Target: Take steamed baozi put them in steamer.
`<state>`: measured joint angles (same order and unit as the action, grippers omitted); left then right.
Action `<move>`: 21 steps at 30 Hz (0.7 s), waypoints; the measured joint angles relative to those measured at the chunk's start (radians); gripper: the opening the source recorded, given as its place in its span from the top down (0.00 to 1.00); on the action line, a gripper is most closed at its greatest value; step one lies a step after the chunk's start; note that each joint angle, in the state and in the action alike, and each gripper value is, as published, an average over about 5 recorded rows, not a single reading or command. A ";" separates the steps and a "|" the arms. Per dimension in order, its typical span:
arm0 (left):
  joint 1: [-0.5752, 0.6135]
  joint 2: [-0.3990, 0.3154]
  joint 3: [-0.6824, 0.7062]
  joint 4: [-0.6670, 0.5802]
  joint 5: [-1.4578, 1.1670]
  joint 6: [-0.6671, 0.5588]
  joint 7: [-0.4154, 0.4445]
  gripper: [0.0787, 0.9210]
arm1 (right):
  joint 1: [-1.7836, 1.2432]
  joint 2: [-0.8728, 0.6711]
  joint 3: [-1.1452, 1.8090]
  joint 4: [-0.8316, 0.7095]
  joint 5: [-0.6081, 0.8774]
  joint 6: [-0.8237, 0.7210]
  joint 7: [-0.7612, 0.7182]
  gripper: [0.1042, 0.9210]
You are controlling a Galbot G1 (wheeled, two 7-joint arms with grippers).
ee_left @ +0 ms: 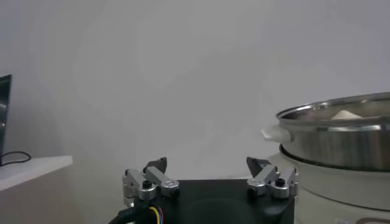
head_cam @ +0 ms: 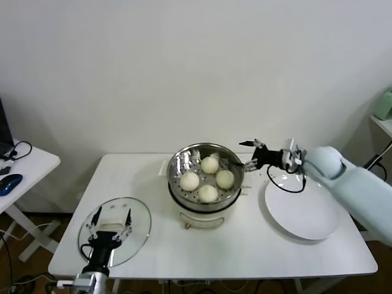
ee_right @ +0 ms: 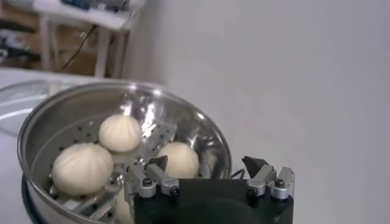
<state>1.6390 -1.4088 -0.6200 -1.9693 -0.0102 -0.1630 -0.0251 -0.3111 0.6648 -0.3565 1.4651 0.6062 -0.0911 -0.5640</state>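
Note:
The steamer (head_cam: 176,164) stands mid-table, a shiny steel pot on a cream base. Several steamed baozi lie on its perforated tray, among them one at the back (head_cam: 210,164) and one at the front (head_cam: 208,193). My right gripper (head_cam: 248,154) hovers just outside the pot's right rim, open and empty. In the right wrist view the right gripper (ee_right: 207,163) is spread wide over the steamer rim (ee_right: 201,131), with a baozi (ee_right: 120,133) beyond it. My left gripper (head_cam: 111,217) waits open at the front left, and the left wrist view shows the left gripper (ee_left: 207,164) empty beside the steamer wall (ee_left: 341,143).
A flat white plate (head_cam: 303,211) lies empty to the right of the steamer, under my right arm. A round glass lid (head_cam: 138,226) rests at the front left beneath the left gripper. A side table (head_cam: 30,165) with a blue mouse (head_cam: 9,182) stands at far left.

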 measured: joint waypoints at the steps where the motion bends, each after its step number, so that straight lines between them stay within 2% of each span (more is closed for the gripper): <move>1: 0.000 -0.002 -0.001 -0.002 0.001 0.002 0.001 0.12 | -0.065 0.012 0.067 0.017 -0.015 0.010 0.013 0.12; 12: -0.009 -0.014 -0.029 -0.012 0.005 0.023 0.012 0.12 | -0.657 0.262 0.724 0.186 -0.143 0.114 0.142 0.12; 21: -0.008 -0.014 -0.061 0.003 0.000 0.021 0.037 0.12 | -0.952 0.496 0.961 0.271 -0.205 0.202 0.215 0.12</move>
<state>1.6310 -1.4226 -0.6813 -1.9666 -0.0106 -0.1419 0.0120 -1.2629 1.1613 0.6046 1.7363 0.4009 0.1114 -0.3495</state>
